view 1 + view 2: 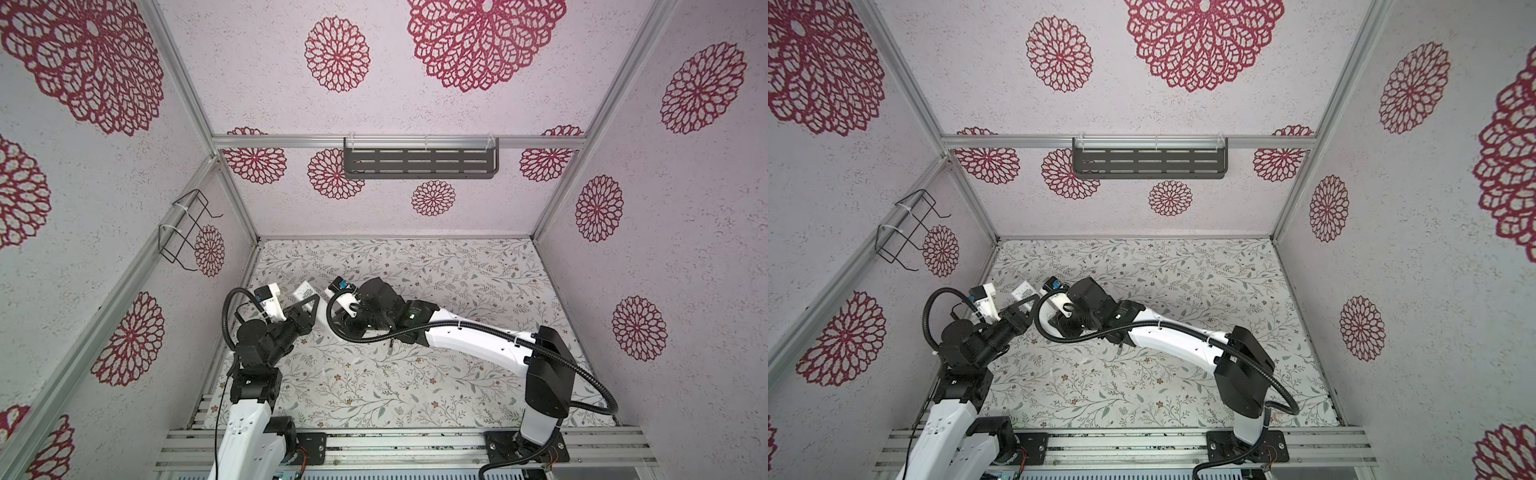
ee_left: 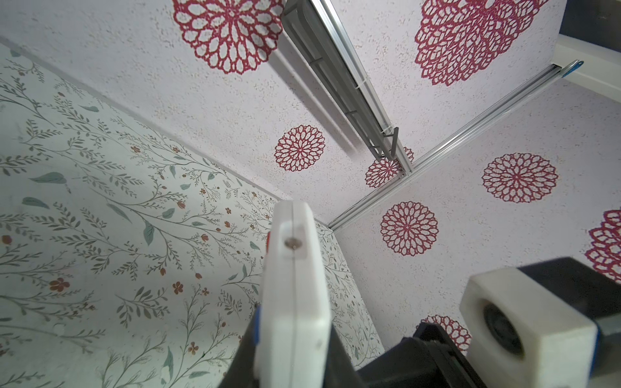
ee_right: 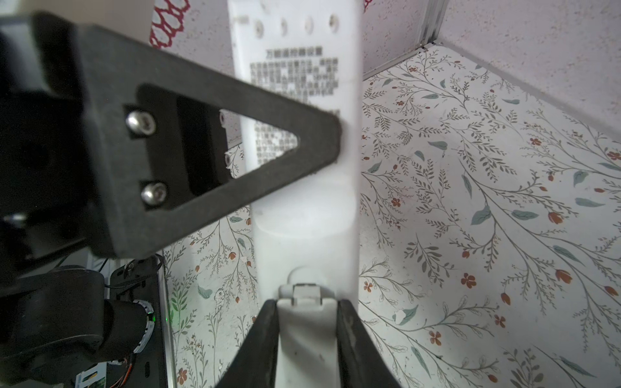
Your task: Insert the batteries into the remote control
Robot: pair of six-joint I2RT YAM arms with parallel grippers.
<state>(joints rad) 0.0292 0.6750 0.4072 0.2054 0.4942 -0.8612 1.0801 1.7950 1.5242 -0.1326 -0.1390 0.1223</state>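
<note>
- Remote control (image 3: 302, 235): slim white bar, held clear of the table, near the table's far left corner.
- Visible face: back, with a block of dark printed text.
- Cover end: latch tab sits at a curved notch.
- Support: left gripper (image 2: 292, 332) clamps the body near the top end. Right gripper (image 3: 307, 312) presses both sides of the cover end.

In both top views the left claw (image 1: 311, 300) and the right arm (image 1: 382, 307) hid most of the remote control (image 1: 301, 290). In the right wrist view its label (image 3: 292, 74) was blurred and both ends were cut off. A dark speck (image 1: 390, 344) on the bench (image 1: 415, 395) was too small to name.
</note>
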